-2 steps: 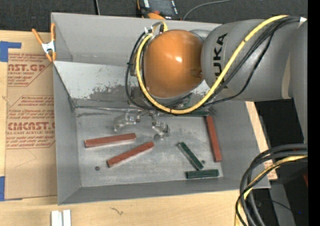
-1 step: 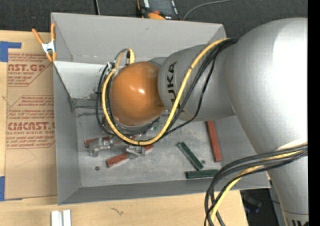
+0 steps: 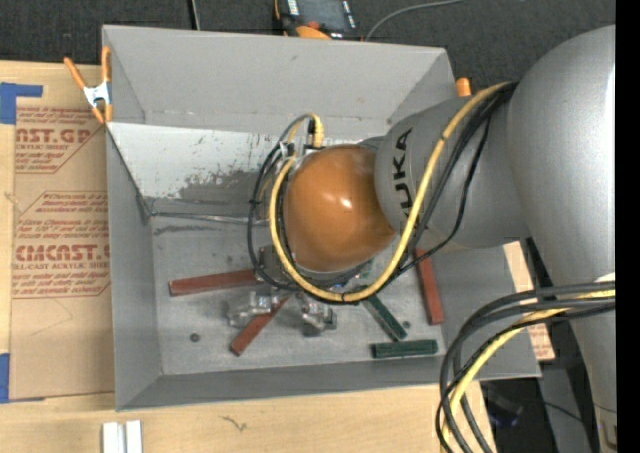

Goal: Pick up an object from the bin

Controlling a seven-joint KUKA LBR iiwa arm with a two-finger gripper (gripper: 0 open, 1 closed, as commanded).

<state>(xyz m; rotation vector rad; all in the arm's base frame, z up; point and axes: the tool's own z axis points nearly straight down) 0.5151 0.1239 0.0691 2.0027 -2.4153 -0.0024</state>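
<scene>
Two metal fingers [image 3: 241, 312] sit low on the floor of the grey metal bin [image 3: 190, 156]. The gripper [image 3: 279, 313] has them spread apart, one on each side of a short reddish-brown flat stick [image 3: 250, 335] lying on a slant near the front middle. That straddle reads as the set-up for a pinch across the stick's narrow width, but nothing is clamped yet and the stick lies flat on the floor.

Just beside it, a longer reddish-brown strip [image 3: 205, 285] lies almost level, its end near the finger on the view's left, so it could get nudged. Towards the right, well apart, lie a slanted dark green bar [image 3: 386, 322], a level dark green bar [image 3: 405, 348] and another reddish strip [image 3: 431, 291]. The round orange wrist cover [image 3: 330, 206] sits clear of the stick's upper end.
</scene>
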